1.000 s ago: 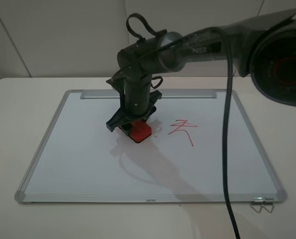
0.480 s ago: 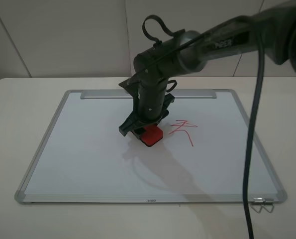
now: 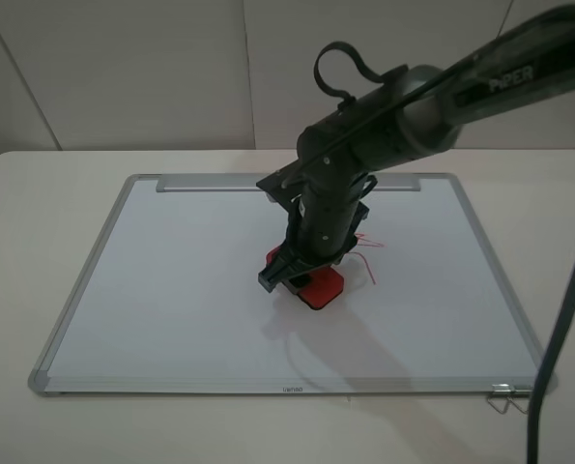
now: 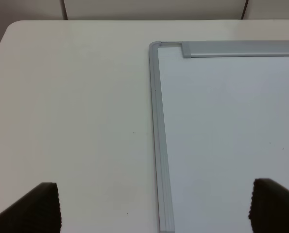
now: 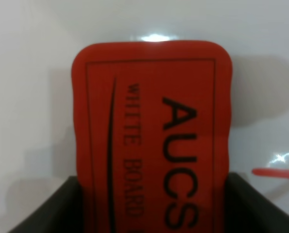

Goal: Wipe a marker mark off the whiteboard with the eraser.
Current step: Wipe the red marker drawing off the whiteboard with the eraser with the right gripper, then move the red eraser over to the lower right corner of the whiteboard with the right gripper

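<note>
Now, eraser (image 3: 321, 288): flat on the whiteboard (image 3: 171, 280), near its middle
Right pincer (image 3: 304, 278): clenched on the eraser's two sides
Marker mark (image 3: 369, 246): just beside the eraser, partly hidden by the arm
Left pincer (image 4: 156, 208): spread wide, above the whiteboard's edge and the surface (image 4: 76, 107)

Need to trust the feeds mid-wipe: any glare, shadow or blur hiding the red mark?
Exterior high: the right gripper hides part of the marker mark and casts a shadow on the whiteboard. Right wrist: a glare spot beyond the eraser, lettering readable. Left wrist: evenly lit, no mark visible.
</note>
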`<state>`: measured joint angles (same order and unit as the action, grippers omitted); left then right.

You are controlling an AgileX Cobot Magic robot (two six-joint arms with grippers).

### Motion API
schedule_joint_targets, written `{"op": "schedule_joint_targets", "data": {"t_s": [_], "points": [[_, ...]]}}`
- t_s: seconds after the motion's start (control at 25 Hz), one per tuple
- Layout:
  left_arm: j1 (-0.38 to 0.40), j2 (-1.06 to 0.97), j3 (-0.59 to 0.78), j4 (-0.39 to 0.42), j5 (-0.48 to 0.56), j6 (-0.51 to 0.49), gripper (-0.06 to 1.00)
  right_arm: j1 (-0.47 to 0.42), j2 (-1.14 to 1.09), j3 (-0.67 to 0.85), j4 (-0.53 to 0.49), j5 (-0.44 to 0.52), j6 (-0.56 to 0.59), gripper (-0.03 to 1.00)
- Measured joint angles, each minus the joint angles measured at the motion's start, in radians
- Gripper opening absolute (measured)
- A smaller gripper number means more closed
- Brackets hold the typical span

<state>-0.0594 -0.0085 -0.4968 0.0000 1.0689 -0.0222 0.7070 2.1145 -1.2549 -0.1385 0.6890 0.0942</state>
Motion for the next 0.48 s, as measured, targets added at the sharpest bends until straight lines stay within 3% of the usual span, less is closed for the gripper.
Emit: {"op": "schedule_joint_targets", "data": {"t_s": [0.48], "points": [[0.0,0.0,0.0,0.0,0.0,0.0,0.77,0.0,-0.232,0.064,0.007,0.16,0.079,0.49]]}}
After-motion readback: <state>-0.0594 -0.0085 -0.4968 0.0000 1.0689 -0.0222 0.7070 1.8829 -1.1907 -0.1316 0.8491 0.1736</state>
